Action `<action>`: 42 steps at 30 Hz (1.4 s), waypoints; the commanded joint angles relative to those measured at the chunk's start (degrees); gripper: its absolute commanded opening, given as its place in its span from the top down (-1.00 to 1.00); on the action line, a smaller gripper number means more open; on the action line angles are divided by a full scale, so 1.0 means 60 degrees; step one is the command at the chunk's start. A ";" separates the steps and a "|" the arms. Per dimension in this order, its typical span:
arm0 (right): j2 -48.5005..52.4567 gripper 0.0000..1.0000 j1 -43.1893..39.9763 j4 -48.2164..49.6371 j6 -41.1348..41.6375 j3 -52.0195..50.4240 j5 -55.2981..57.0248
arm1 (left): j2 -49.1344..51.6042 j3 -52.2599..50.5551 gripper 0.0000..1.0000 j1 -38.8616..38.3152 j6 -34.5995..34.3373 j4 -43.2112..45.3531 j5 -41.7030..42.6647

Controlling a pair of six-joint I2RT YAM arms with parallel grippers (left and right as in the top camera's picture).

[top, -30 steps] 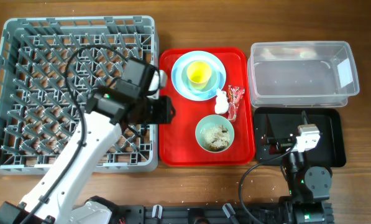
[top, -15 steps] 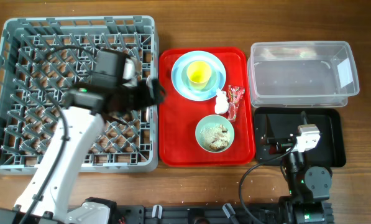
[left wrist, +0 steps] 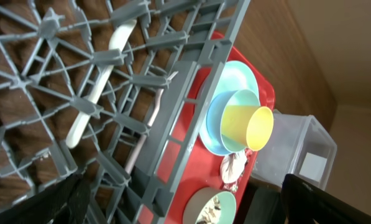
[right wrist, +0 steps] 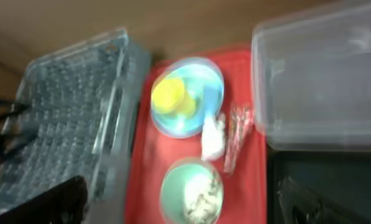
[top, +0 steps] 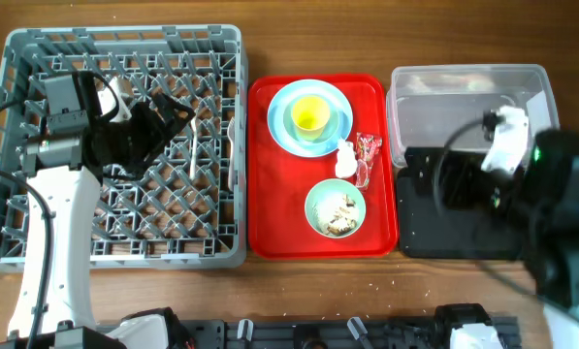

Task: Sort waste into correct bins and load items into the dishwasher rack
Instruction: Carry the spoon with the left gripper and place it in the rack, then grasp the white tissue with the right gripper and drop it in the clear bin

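Note:
The grey dishwasher rack (top: 124, 37) fills the left of the table. My left gripper (top: 161, 118) hangs open and empty over its middle. A white knife (left wrist: 101, 87) and a second white utensil (top: 233, 145) lie in the rack near its right side. The pale blue plate (top: 279, 116) carries a mint bowl with the yellow cup (top: 310, 113) in it. A second bowl (top: 335, 208) holds beige crumbs. The tissue wad (top: 344, 158) and the red-and-clear wrapper (top: 368, 147) lie between them. My right gripper (top: 459, 184) is open and empty above the black tray (top: 415, 237).
The plate, both bowls, the tissue and the wrapper sit on a red serving tray (top: 270, 213) between the rack and the bins. The clear tub (top: 464, 107) stands behind the black tray at the right. Bare wood runs along the front edge.
My left gripper has swung left from the rack's right edge to over its middle. My right arm has risen and still hangs over the black tray.

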 commanded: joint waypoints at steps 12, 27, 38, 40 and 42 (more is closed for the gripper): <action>0.4462 -0.10 0.5938 0.1439 0.2758 -0.0871 0.6124 | -0.0022 0.0109 -1.00 0.0040 -0.0055 0.0011 0.0171; 0.9125 -0.21 0.5289 0.3861 0.2761 -0.0889 0.7275 | -0.0022 0.0109 -1.00 0.0040 -0.0055 0.0011 0.0171; 0.6495 0.91 0.5180 0.2903 0.1494 0.0364 0.7289 | -0.0022 0.0109 -1.00 0.0040 -0.0055 0.0011 0.0171; 0.5883 0.91 0.4674 0.2652 0.1504 0.0364 0.7501 | -0.0022 0.0109 -1.00 0.0040 -0.0055 0.0011 0.0171; 0.5847 0.91 0.3818 0.2415 0.1508 0.0361 0.7588 | -0.0022 0.0109 -1.00 0.0040 -0.0055 0.0011 0.0171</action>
